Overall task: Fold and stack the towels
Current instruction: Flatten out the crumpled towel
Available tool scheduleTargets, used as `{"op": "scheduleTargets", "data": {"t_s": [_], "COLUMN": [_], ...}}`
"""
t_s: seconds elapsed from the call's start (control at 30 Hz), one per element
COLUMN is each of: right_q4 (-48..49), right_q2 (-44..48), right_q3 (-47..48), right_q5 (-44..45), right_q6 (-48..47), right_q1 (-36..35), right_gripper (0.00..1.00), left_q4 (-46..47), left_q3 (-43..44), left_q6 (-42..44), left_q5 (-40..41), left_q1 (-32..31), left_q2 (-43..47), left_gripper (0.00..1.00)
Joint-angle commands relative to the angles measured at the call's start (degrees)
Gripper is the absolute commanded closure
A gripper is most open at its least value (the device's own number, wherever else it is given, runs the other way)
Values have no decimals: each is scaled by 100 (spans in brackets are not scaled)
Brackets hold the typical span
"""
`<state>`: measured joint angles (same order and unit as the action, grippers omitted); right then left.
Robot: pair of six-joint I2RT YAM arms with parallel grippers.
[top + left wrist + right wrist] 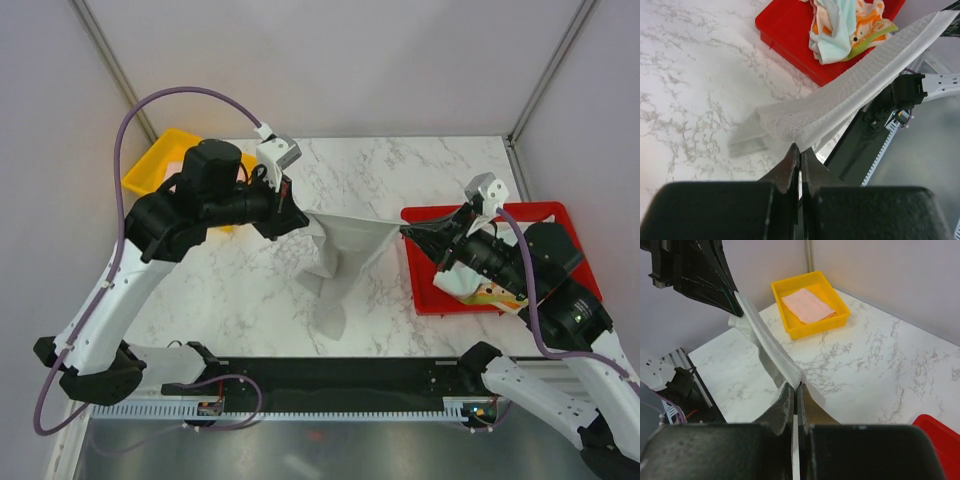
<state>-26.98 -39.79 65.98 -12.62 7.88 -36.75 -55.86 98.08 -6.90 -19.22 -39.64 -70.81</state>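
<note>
Aloft, towel (345, 248) edge taut over table (420, 175)

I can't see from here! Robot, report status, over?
Status: left gripper, right gripper both shut on towel. Towel stretched between them, rest hanging down. Nothing in the way.

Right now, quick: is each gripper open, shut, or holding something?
Left gripper: closed, pinching one end of the pale towel.
Right gripper: closed, pinching the other end of the same towel, which hangs stretched between them.
</note>
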Motion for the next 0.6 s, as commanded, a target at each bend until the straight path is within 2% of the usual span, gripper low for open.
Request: {"op": "scheduleTargets", "data": {"t_s": [0.0,0.1,0.17,0.27,0.4,0.5,0.57], "right_q4": [360,343,343,369,351,395,580], "right_q2": [-371,-661,-846,-1310,-2757,-3768,-4228], "right_q3": [467,881,1066,1233,1628,2155,2489], "right_q5": [-214,-92,338,1076,1754,1395,1272], "right_q6": [258,92,-40,-339,-682,-735,-901], "right_q1": [28,28,36,28,115,719,1124], "right_gripper": [100,100,100,100,100,100,100], "left_q4": [-583,-953,-919,-612,37,617,1066], "left_q3": [744,1369,1442,1267,958,1107,1230], "left_q6": [-137,135,469,1240,1972,2262,2490], "left_q5": [691,1235,1822,2096,1994,1186,1306], "left_q1": [-88,-88,-79,-79,192,875,1176], "left_q2": [-223,-390,-425,-627,-1145,-1795,-2312], "left_gripper": [98,98,98,98,98,98,98]}}
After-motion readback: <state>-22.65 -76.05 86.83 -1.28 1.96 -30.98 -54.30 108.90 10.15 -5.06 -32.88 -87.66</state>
